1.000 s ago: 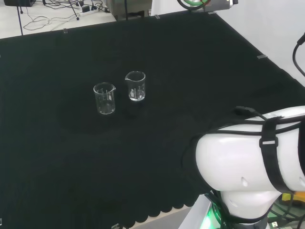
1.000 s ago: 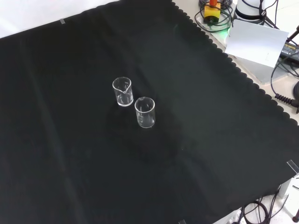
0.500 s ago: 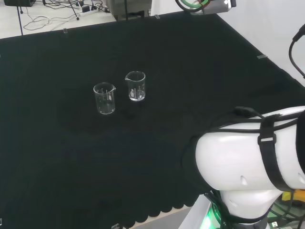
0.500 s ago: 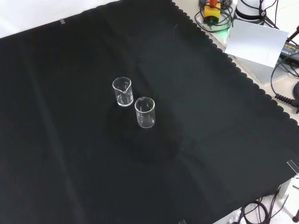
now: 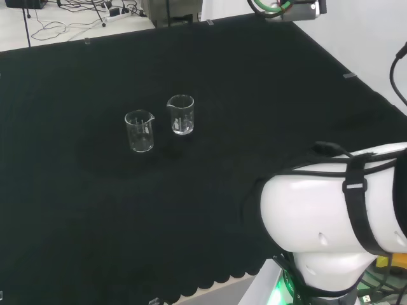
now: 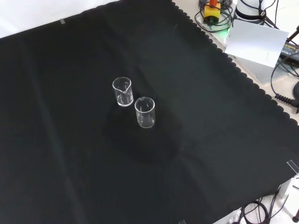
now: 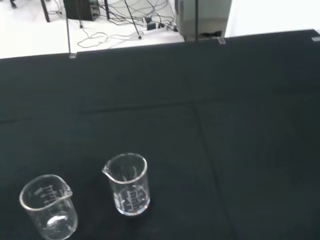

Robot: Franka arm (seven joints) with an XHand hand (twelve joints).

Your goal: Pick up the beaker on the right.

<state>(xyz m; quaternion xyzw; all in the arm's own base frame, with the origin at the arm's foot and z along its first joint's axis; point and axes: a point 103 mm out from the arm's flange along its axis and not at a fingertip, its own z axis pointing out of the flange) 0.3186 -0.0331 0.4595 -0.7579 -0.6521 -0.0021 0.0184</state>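
My counter (image 6: 224, 140) is the biggest thing here, draped edge to edge in black cloth (image 5: 210, 57) with a scalloped hem, and in the head view my own white arm link (image 5: 337, 222) bulks over its near right corner, hiding the cloth beneath it. I cannot tell whether my fingers are open or closed. Two clear glass beakers stand upright near the middle of the cloth, close together but apart, and the right one holds a little clear liquid while the left looks empty, though the glass is hard to read against the black. In the head view the right beaker (image 5: 181, 114) stands a little farther off than the left beaker (image 5: 140, 131); in the front view the same pair sits one slightly behind the other, the right beaker (image 6: 122, 91) higher and the left beaker (image 6: 145, 112) lower. From my wrist the right beaker (image 7: 127, 184) shows whole, its spout and printed scale visible, while the left beaker (image 7: 49, 206) is cut off at the picture's edge. Nothing else stands on the cloth near them. Cables (image 7: 125, 25) lie on the floor beyond the far edge of the counter.
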